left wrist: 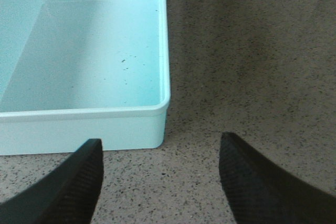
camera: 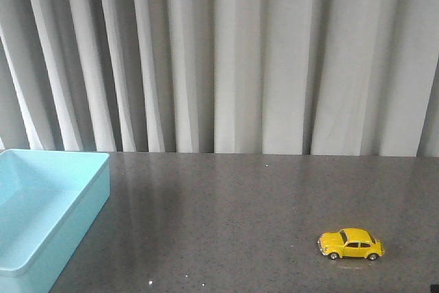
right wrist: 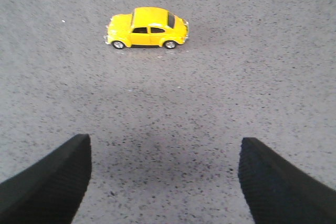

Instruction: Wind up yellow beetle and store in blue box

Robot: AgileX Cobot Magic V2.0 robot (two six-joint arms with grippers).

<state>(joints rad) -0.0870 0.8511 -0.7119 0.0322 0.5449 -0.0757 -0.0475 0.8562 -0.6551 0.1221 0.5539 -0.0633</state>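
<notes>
1. Yellow beetle (camera: 350,243) stands on the counter (camera: 240,211) at right, well apart from the blue box (camera: 41,204) at left.
2. Left end effector (left wrist: 160,174) – spread, empty.
3. Right end effector (right wrist: 164,179) – spread, empty, beetle ahead.

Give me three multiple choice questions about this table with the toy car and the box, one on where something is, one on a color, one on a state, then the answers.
1. Where is the yellow car in the front view?
A. inside the box
B. on the table, right side
C. in a gripper

2. What colour is the box?
A. light blue
B. red
C. black

3. How is the right gripper?
A. shut on the car
B. open, holding nothing
C. shut on the box

Answers: 1 B, it stands on the dark table far from the box. 2 A, pale aqua walls. 3 B, fingers apart, car lying beyond them.
</notes>
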